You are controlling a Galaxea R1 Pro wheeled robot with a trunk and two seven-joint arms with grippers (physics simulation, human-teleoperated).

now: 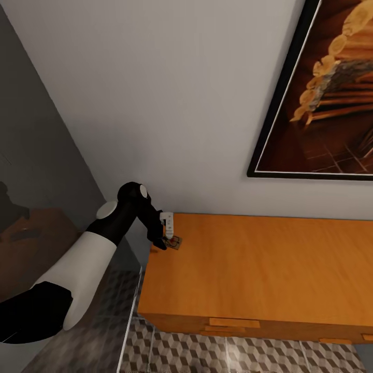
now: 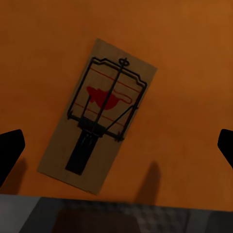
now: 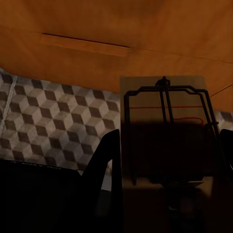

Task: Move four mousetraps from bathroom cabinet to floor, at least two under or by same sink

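Note:
One mousetrap (image 1: 174, 242) lies flat at the far left end of the cabinet (image 1: 259, 269) top. My left gripper (image 1: 165, 242) hovers just over it. In the left wrist view this mousetrap (image 2: 99, 116) shows its red mark and dark wire on the orange cabinet (image 2: 194, 48), between the widely spread fingertips (image 2: 9, 150) of the open left gripper (image 2: 116, 148). My right gripper (image 3: 167, 160) is shut on another mousetrap (image 3: 165, 141), held in front of the cabinet (image 3: 145, 24) drawer fronts above the bathroom floor (image 3: 48, 116).
A large framed picture (image 1: 326, 103) hangs on the white wall above the cabinet. A grey wall and a thin glass-like panel (image 1: 129, 295) stand close to the cabinet's left end. The cube-pattern floor (image 1: 233, 355) runs along the cabinet's front.

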